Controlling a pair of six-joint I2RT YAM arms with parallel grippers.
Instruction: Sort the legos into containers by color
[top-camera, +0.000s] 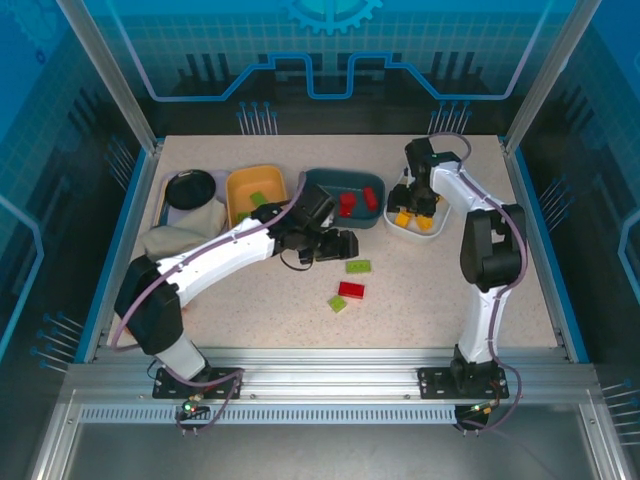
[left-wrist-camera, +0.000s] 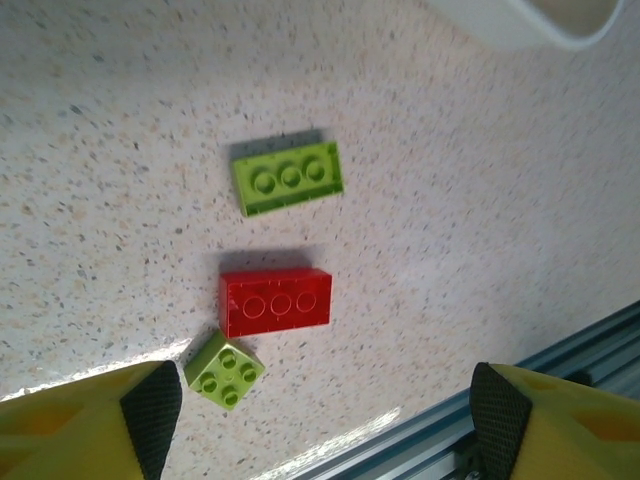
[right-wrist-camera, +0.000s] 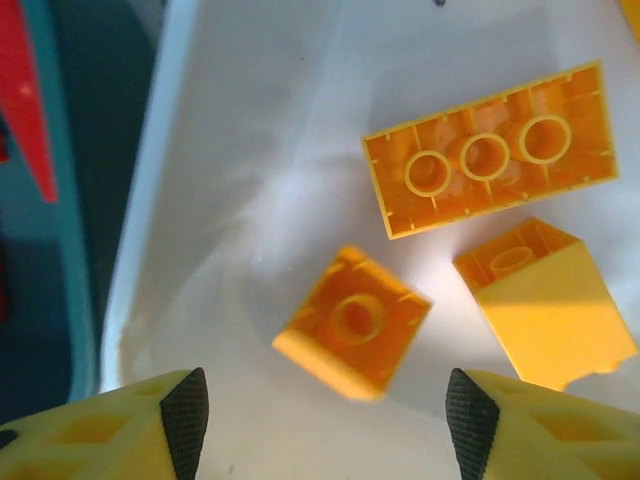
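Right gripper (right-wrist-camera: 322, 425) hanging released, jaws apart, over three orange legos (right-wrist-camera: 352, 320) in the white tub (right-wrist-camera: 230, 150). Left gripper (left-wrist-camera: 325, 425) gaping empty above the table (left-wrist-camera: 480, 200); two green bricks (left-wrist-camera: 288, 177) and one red brick (left-wrist-camera: 275, 302) lying loose beneath it.

Bare surface (top-camera: 440, 290) lies open to the right of and nearer than three loose bricks: long green brick (left-wrist-camera: 288, 177), red brick (left-wrist-camera: 276, 302), small green brick (left-wrist-camera: 225, 370). The far side is obstructed by yellow tub (top-camera: 240, 185), teal tub (top-camera: 330, 182) and white tub (top-camera: 398, 228); left arm (top-camera: 220, 255) crosses left-centre.
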